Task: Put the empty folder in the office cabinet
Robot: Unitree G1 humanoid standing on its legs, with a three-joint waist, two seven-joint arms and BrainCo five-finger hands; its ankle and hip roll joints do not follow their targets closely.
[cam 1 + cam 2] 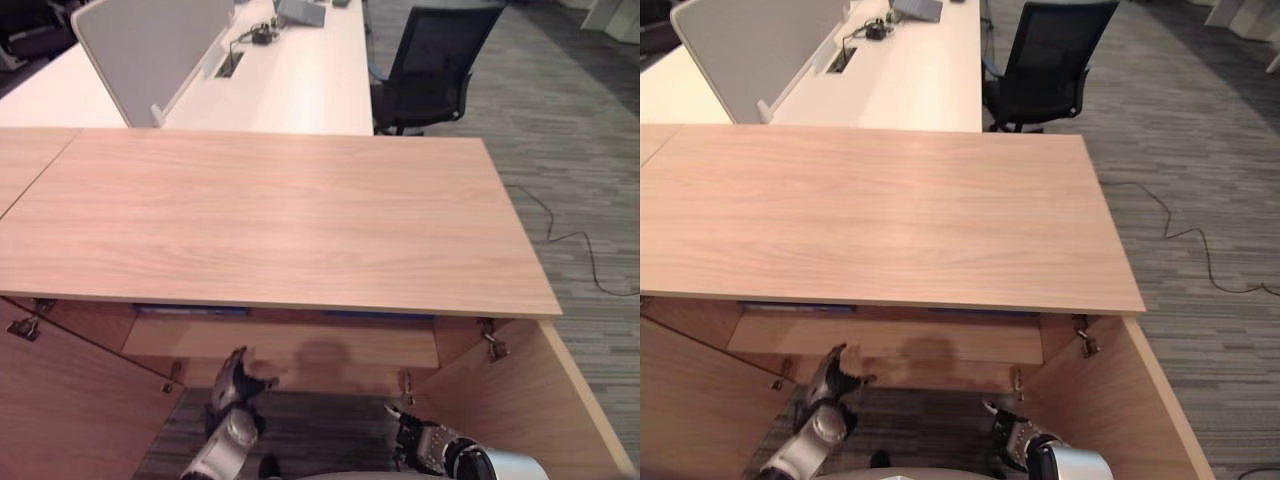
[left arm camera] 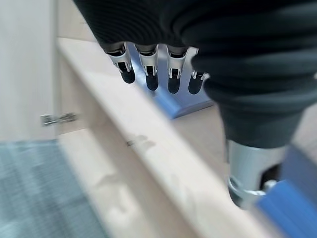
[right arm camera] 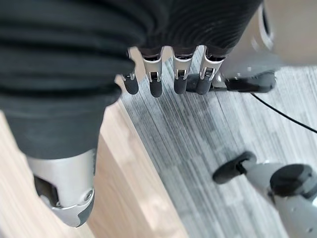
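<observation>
At the near left, the cabinet's left door (image 1: 70, 400) stands swung open toward the robot, which leaves the inside free to reach. Just right of it the left hand (image 1: 236, 378) is raised before the cabinet's shelf (image 1: 280, 343), fingers (image 2: 148, 74) straight and relaxed and holding nothing. In its wrist view the fingertips hang over the shelf's front edge, aimed at a blue folder (image 2: 185, 101) lying flat farther in; a second blue edge shows close by the thumb. From the head views a thin blue strip (image 1: 190, 310) shows under the cabinet top (image 1: 270, 215) on the left and another (image 1: 378, 315) toward the right, so the folder appears to lie on the shelf already, well back under the overhang. That would explain the empty hand: it looks like one that has let go, though whether it is touching the shelf I cannot tell. Farther right and lower, the right hand (image 1: 418, 442) hangs over the grey carpet (image 1: 330, 430) in front of the opening, its fingers (image 3: 156, 82) loosely extended and empty, kept out of the way. At the far right the right door (image 1: 540, 410) is open too. By this judgement the placing is done or nearly so, with the doors not yet shut.
</observation>
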